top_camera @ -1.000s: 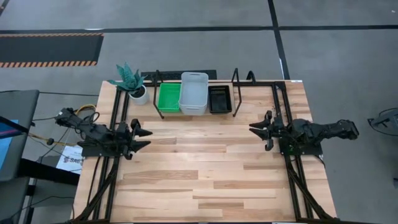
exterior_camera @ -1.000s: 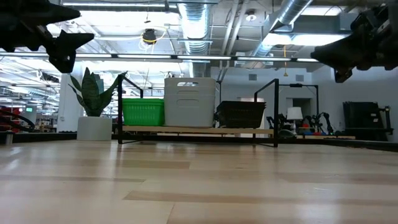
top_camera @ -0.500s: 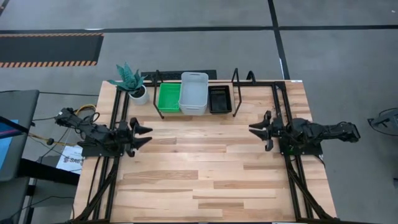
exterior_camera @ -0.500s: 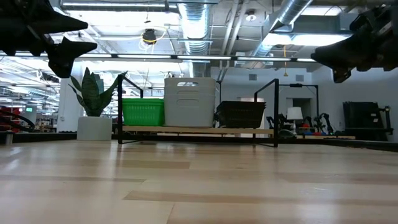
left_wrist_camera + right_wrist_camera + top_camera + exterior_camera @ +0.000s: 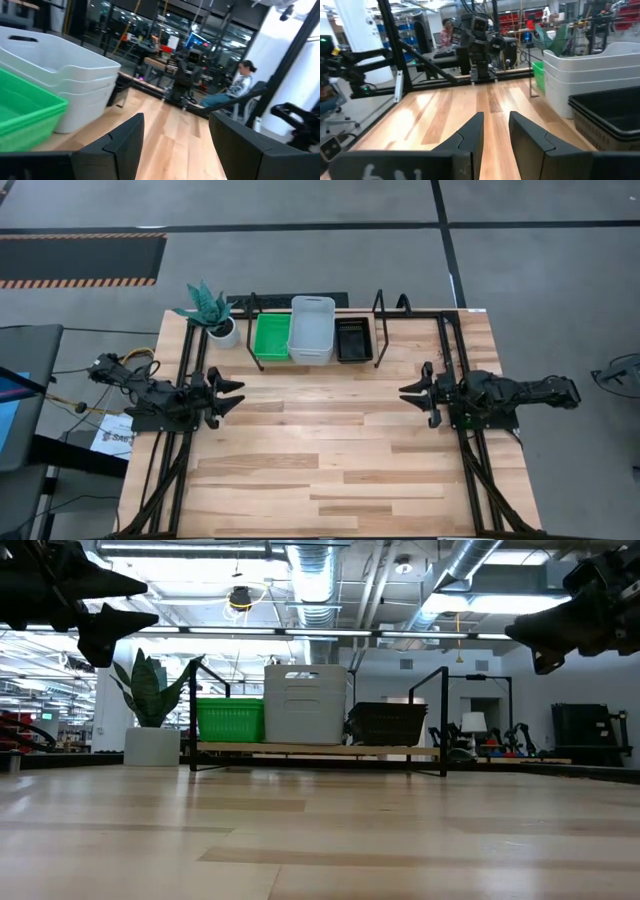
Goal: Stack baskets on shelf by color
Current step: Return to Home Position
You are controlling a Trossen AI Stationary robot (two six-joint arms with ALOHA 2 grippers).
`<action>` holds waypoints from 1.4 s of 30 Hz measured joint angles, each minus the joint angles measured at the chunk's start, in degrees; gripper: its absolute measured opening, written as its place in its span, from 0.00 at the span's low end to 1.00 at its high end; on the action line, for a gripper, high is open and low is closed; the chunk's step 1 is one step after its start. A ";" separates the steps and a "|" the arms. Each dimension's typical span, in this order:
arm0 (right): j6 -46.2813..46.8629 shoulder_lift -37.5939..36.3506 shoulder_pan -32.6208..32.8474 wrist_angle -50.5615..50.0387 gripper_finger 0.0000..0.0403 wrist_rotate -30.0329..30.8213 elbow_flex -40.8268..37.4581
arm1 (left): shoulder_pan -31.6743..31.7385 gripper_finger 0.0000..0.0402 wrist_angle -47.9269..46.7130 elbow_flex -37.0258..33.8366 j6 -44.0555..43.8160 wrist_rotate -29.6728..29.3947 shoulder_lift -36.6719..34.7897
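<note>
**Change from the preceding frames:** the left gripper has shifted slightly, its fingertips sitting a little lower in the low view. The right gripper has moved only marginally. The stacks on the shelf are unchanged.

**Left gripper:** raised above the light wooden table near its left edge, fingers half open, holding nothing.

**Far left corner:** green spiky plant in a white pot.

**Far edge, centre:** light wooden shelf board on a black wire frame, carrying three stacks close side by side. From left to right these are bright green plastic baskets, taller translucent white baskets and black mesh-sided baskets.

**Right gripper:** raised near the right edge, fingers narrowly parted, empty.
</note>
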 joint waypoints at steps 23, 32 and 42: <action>3.79 4.50 -4.27 0.28 0.29 0.01 -0.04 | 0.00 0.53 -0.01 -0.04 7.95 -1.20 0.06; 3.92 4.50 -4.27 0.37 0.29 0.03 -0.07 | 0.00 0.53 0.00 -0.04 7.93 -1.20 0.06; 3.90 4.50 -4.27 0.39 0.29 0.04 -0.07 | 0.00 0.53 0.00 -0.04 7.85 -1.20 0.06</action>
